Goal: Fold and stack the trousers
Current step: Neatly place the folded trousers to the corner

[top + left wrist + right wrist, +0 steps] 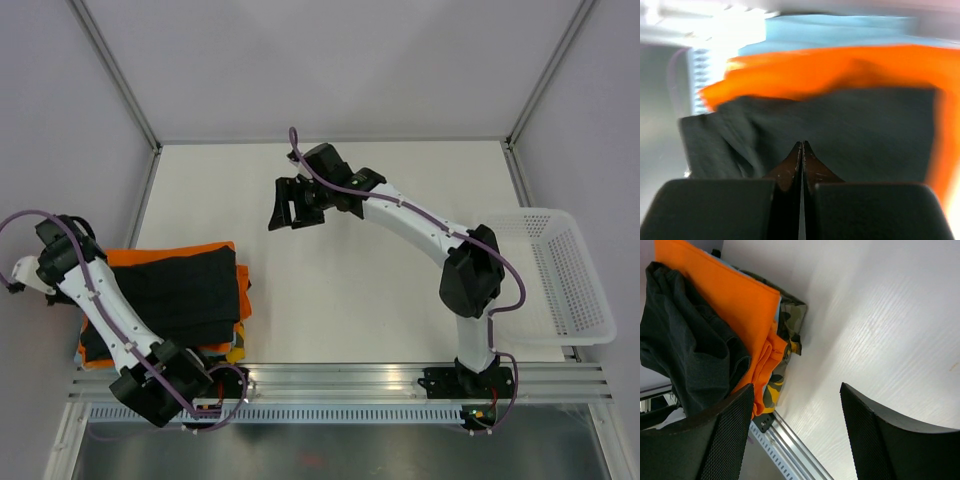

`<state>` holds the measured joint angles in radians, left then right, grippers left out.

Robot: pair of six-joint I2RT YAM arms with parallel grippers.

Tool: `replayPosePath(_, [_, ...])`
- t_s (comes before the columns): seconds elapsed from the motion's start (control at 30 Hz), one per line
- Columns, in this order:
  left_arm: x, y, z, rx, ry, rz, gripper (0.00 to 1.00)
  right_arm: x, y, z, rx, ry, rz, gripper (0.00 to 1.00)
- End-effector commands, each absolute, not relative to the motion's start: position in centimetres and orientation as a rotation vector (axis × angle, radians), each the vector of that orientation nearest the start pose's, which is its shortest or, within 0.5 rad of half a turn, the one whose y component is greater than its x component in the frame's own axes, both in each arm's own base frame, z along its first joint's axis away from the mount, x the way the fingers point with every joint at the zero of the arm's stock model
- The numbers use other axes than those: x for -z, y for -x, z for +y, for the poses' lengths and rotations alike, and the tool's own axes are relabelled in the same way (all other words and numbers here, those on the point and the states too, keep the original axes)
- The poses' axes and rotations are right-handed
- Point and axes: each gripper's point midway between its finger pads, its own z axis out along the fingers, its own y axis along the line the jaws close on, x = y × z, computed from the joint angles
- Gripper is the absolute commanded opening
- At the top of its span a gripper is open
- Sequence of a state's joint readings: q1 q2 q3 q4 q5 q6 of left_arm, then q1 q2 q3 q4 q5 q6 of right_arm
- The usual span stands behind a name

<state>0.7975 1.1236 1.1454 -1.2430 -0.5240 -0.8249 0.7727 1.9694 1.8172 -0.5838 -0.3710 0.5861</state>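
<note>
Just beyond the left fingers (793, 167), shut on nothing, the trousers (850, 135) lie stacked (over an orange garment (840, 70)); withdraw without snagging; right fingers (715, 440) gape empty.

Black trousers (185, 292) — folded flat, topmost on clothing stack at table's near-left edge, rumpled along one side.

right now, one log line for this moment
trousers folded atop orange garment | left tool shut, by trousers | right tool open, empty, over table
</note>
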Motion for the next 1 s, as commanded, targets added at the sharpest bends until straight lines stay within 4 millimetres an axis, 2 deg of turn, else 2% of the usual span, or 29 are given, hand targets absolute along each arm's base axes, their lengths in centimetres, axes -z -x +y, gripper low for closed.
replayPosePath(0.0, [-26.5, -15.1, 18.7, -0.499, 1.664, 1.747, 0.02, -23.7, -34.1, 40.9, -1.074, 0.408, 2.365, 0.76])
replayPosePath(0.1, [-28.9, -17.7, 17.2, -0.4, 1.532, 1.777, 0.02, -24.9, -35.9, 38.3, -1.024, 0.359, 2.332, 0.77])
replayPosePath(0.13, [-29.2, -19.2, 16.0, -0.313, 1.482, 1.793, 0.02, -25.1, -36.3, 37.6, -1.011, 0.346, 2.325, 0.77])
replayPosePath(0.17, [-30.0, -19.8, 15.1, -0.257, 1.439, 1.772, 0.02, -25.1, -37.3, 36.3, -0.981, 0.308, 2.323, 0.77])
replayPosePath(0.23, [-30.3, -22.3, 12.9, -0.1, 1.364, 1.747, 0.02, -25.2, -38.0, 34.7, -0.951, 0.273, 2.316, 0.77])
replayPosePath(0.27, [-30.6, -22.9, 11.9, -0.035, 1.319, 1.735, 0.02, -25.2, -38.8, 33.4, -0.931, 0.238, 2.313, 0.77])
replayPosePath(0.3, [-29.2, -23.8, 10.9, 0.023, 1.3, 1.768, 0.02, -25.0, -39.0, 32.5, -0.92, 0.216, 2.32, 0.77])
replayPosePath(0.33, [-29.5, -25.6, 9.0, 0.15, 1.226, 1.78, 0.02, -25.0, -39.8, 31.4, -0.895, 0.186, 2.312, 0.77])
replayPosePath(0.37, [-27.9, -26.5, 8.1, 0.2, 1.206, 1.835, 0.02, -24.9, -39.8, 30.6, -0.878, 0.171, 2.312, 0.77])
replayPosePath(0.4, [-27.5, -27.7, 5.5, 0.317, 1.112, 1.912, 0.02, -24.9, -40.1, 30.0, -0.861, 0.16, 2.309, 0.77])
replayPosePath(0.47, [-25.9, -29.6, 3.3, 0.398, 1.045, 2.015, 0.02, -24.6, -40.9, 28.3, -0.8, 0.125, 2.304, 0.77])
replayPosePath(0.5, [-25.7, -30.4, 0.6, 0.46, 0.943, 2.085, 0.02, -25.0, -41.0, 27.7, -0.786, 0.114, 2.294, 0.77])
replayPosePath(0.53, [-25.5, -30.9, -0.8, 0.477, 0.895, 2.123, 0.02, -24.8, -41.4, 26.7, -0.752, 0.091, 2.294, 0.78])
replayPosePath(0.57, [-26.2, -31.6, -2.1, 0.49, 0.837, 2.134, 0.02, -24.7, -41.5, 26.3, -0.737, 0.081, 2.295, 0.78])
replayPosePath(0.6, [-25.5, -32.1, -4.6, 0.483, 0.759, 2.195, 0.02, -24.9, -41.5, 25.8, -0.725, 0.069, 2.292, 0.77])
replayPosePath(0.63, [-26.1, -32.6, -5.5, 0.446, 0.718, 2.197, 0.02, -24.8, -41.6, 25.0, -0.697, 0.042, 2.293, 0.78])
replayPosePath(0.67, [-25.8, -32.4, -7.0, 0.458, 0.679, 2.241, 0.02, -24.4, -41.7, 24.7, -0.686, 0.031, 2.299, 0.78])
replayPosePath(0.73, [-23.4, -32.4, -8.2, 0.361, 0.675, 2.322, 0.02, -24.5, -41.7, 24.1, -0.669, 0.001, 2.289, 0.77])
replayPosePath(0.77, [-21.9, -32.0, -8.2, 0.33, 0.684, 2.372, 0.02, -24.0, -41.6, 23.7, -0.66, -0.014, 2.299, 0.78])
replayPosePath(0.83, [-19.9, -31.4, -8.4, 0.301, 0.727, 2.417, 0.02, -24.2, -41.6, 23.3, -0.654, -0.044, 2.286, 0.78])
replayPosePath(0.87, [-18.5, -30.9, -8.2, 0.282, 0.74, 2.439, 0.02, -24.1, -41.4, 22.9, -0.647, -0.055, 2.286, 0.78])
replayPosePath(0.93, [-16.7, -30.3, -7.6, 0.236, 0.749, 2.45, 0.02, -24.0, -41.5, 22.5, -0.625, -0.065, 2.282, 0.79])
replayPosePath(0.97, [-16.5, -30.6, -7.5, 0.224, 0.729, 2.434, 0.02, -24.0, -41.6, 22.4, -0.616, -0.07, 2.278, 0.79])
